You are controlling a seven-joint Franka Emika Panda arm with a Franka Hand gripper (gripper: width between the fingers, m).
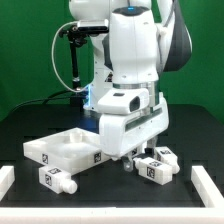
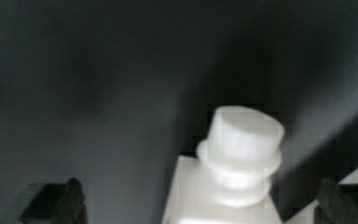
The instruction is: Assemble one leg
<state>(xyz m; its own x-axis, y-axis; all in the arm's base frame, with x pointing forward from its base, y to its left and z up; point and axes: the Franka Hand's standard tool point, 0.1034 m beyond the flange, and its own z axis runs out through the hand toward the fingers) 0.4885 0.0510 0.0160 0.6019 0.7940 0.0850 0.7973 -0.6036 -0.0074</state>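
My claw hangs released, jaws spread wide; the leg lies between my fingers with a gap on either side, its rounded stub end showing. In the exterior view I sit low over the black table. The white panel lies toward that view's left with a second leg in front of it, and a third leg and a fourth leg lie toward its right

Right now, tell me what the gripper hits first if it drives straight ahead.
Probably the leg, which sits straight ahead between the jaws of the open gripper in the wrist view; how far off is unclear.
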